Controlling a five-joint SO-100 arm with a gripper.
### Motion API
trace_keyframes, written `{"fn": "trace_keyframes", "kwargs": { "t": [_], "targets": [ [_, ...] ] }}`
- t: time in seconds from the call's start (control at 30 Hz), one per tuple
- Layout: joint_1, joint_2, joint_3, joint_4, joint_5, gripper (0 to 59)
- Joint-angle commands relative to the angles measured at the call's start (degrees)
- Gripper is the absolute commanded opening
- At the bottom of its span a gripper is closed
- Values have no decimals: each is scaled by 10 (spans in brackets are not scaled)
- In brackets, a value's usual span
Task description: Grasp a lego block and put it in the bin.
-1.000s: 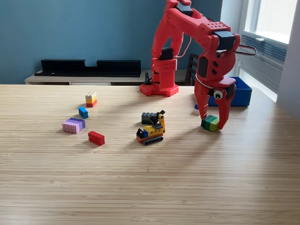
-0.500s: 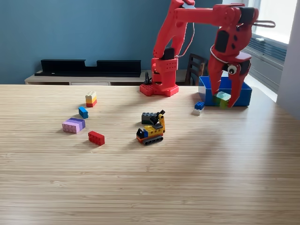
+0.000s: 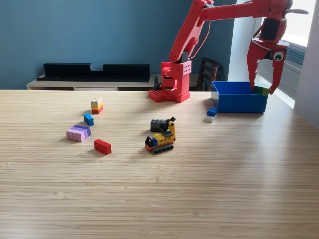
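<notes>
Hand [image 3: 264, 89] grips a green-and-yellow lego block [image 3: 261, 90] above the bin [image 3: 238, 103]; no readable writing.

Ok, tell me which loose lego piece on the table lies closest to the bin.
The small blue-and-white piece, just off the blue bin's front corner on the exterior view's left; the others lie farther left.

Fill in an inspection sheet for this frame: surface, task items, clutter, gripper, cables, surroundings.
Surface: light wooden table, no spills seen.
Task items: blue bin at the far side on the exterior view's right; green block held above its far right corner.
Clutter: loose red block, pink-purple block, small blue block, cream-topped stack, toy digger, small blue-white piece beside the bin.
Gripper: gripper shut on the green block, over the bin.
Cables: thin wire loop at the wrist.
Surroundings: teal wall, black shelf, window.
</notes>
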Motion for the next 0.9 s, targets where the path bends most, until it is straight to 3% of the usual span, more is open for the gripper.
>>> {"fn": "trace_keyframes", "kwargs": {
  "t": [0.03, 0.5, 0.9],
  "targets": [
    [-83, 108, 15, 27, 3, 1],
    [-138, 127, 129, 28, -1, 1],
    [-163, 127, 131, 30, -15, 7]
  ]
}}
